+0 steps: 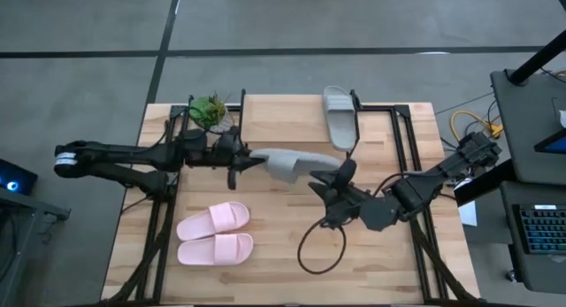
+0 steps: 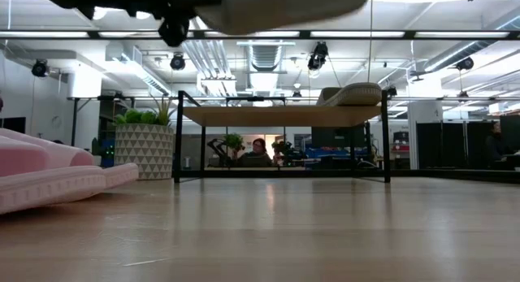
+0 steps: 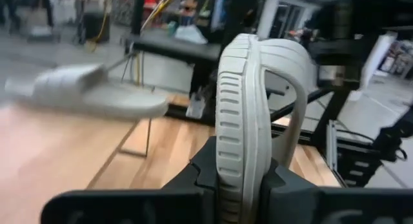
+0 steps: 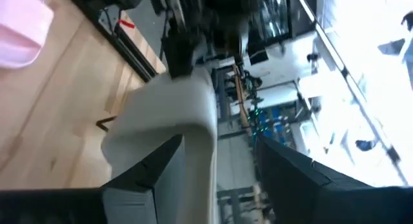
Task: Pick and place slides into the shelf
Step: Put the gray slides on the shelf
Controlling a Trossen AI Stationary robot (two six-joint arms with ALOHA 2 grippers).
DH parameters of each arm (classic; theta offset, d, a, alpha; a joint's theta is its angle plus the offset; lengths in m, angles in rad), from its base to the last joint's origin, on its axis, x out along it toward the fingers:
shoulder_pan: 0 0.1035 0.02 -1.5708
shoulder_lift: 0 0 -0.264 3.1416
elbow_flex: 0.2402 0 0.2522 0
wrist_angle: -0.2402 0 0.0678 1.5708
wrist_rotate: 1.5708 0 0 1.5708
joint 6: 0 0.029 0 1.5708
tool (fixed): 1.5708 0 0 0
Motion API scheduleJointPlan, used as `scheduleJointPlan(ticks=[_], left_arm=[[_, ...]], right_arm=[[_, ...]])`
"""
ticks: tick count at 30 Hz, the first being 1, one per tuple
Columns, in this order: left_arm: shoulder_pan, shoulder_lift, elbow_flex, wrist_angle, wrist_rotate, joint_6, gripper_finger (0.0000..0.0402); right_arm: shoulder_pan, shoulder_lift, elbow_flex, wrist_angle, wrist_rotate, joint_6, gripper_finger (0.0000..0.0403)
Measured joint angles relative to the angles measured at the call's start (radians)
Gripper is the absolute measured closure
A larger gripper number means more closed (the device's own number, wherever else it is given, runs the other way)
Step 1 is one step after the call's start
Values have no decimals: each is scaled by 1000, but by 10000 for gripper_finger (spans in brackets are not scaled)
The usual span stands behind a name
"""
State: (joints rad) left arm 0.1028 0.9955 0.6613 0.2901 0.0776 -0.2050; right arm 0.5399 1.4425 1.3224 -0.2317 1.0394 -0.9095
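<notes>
The left gripper pinches a grey slide (held above the table), while the right gripper stands spread beside its other end.

Matt ribbed foam-like grey slide, pale smooth wooden shelf, black metal legs

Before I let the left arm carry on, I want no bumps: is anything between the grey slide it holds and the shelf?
Nothing visible. The left gripper holds the grey slide in the air just in front of the shelf. The other grey slide sits at the shelf's right end; the plank beside it is bare. The right gripper is open beside the held slide.
</notes>
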Motion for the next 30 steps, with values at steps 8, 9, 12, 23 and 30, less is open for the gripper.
scheduleJointPlan(ticks=[8, 9, 12, 23, 30], left_arm=[[38, 72, 0, 1, 87, -107, 389], [40, 77, 0, 3, 99, -125, 389], [40, 87, 2, 7, 117, -156, 389], [40, 166, 41, 50, 186, -261, 389], [40, 268, 117, 51, 232, -292, 389]], right_arm=[[5, 0, 0, -94, -123, -107, 221], [4, 0, 0, -114, -127, -113, 221], [-4, 0, 0, -159, -130, -126, 221], [-10, 2, -6, -199, -209, -262, 221], [-21, 48, -7, -244, -183, -308, 221]])
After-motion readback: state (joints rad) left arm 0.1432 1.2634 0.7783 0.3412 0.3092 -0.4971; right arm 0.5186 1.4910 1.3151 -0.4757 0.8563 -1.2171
